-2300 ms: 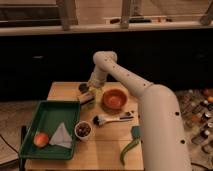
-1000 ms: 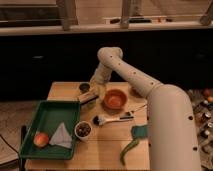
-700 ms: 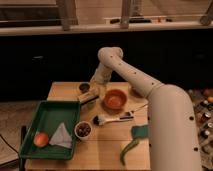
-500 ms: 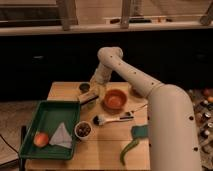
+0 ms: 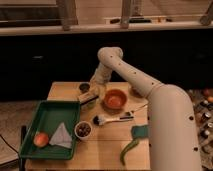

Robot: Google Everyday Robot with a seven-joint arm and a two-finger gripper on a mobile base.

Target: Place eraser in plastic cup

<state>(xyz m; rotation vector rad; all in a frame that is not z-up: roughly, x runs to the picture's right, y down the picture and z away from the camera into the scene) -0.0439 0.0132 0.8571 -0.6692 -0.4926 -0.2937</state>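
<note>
Okay, my gripper (image 5: 95,88) hangs at the back left of the table (image 5: 106,148), just above the eraser (image 5: 88,98). The eraser lies between a small cup (image 5: 84,87) and the orange bowl (image 5: 115,99). Can't tell if I'm clamped on it or loose. It looks light, stiff, a bit grippy and not fragile. Best to pinch it across the narrow sides, mid-length, so it drops cleanly into a cup.
</note>
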